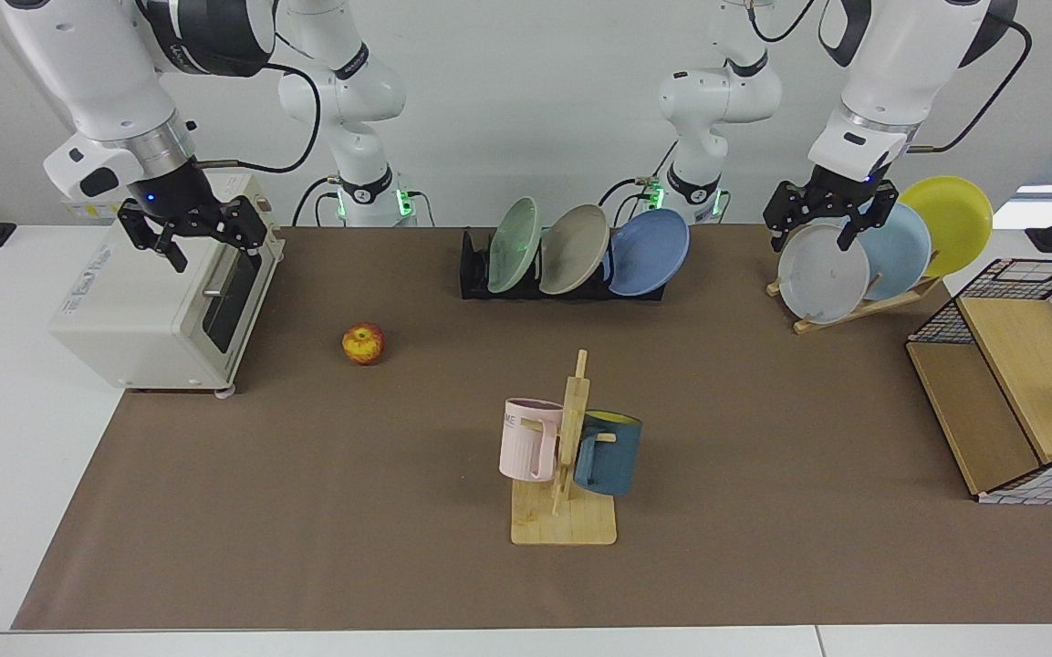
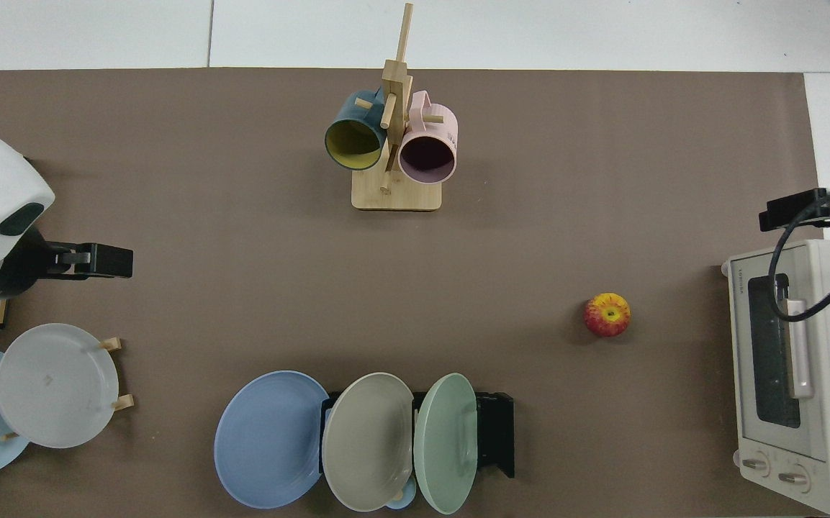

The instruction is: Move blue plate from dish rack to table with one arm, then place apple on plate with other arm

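Brown matting covers the white-edged table. At its far side, the round periwinkle-blue plate leans in the low black slotted dish rack, beside a beige plate and a green one. Well apart, the small red-and-yellow apple lies on the mat. Both arms wait aloft: the left gripper, fingers apart, above a slanted wooden plate stand; the right gripper, seemingly parted too, over a cream toaster oven.

A periwinkle-blue plate, beige plate and pale green plate fill the black dish rack; the apple is red-and-yellow.
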`<action>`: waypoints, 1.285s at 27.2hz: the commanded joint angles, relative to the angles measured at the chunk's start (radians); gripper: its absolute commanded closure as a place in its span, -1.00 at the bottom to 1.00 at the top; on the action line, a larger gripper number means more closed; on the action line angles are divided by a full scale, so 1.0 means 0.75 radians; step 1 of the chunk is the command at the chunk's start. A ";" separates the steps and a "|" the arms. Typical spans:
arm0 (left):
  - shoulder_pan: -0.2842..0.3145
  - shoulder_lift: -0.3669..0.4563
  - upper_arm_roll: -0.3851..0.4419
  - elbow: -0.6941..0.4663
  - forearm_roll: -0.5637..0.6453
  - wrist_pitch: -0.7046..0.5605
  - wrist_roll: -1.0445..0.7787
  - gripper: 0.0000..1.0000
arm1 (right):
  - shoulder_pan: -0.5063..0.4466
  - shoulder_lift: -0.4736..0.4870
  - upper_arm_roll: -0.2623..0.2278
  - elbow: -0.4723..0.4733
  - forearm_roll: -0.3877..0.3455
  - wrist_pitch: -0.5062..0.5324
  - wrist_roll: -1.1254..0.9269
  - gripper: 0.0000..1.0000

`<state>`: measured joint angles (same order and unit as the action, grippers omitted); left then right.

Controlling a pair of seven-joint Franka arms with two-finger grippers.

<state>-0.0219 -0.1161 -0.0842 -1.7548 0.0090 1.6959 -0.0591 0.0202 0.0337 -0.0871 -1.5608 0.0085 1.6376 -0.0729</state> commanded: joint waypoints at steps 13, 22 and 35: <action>-0.020 -0.005 0.006 -0.014 0.002 -0.011 0.015 -1.00 | -0.002 -0.012 0.002 -0.003 -0.007 -0.005 -0.028 -1.00; -0.032 -0.125 -0.115 -0.198 0.256 0.062 -0.144 -1.00 | -0.002 -0.012 0.004 -0.001 -0.007 -0.005 -0.028 -1.00; -0.048 -0.481 -0.436 -0.795 0.370 0.310 -0.659 -1.00 | -0.002 -0.012 0.004 -0.001 -0.007 -0.005 -0.028 -1.00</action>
<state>-0.0412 -0.3275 -0.3508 -2.1373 0.2551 1.8421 -0.4444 0.0202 0.0337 -0.0871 -1.5607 0.0085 1.6376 -0.0729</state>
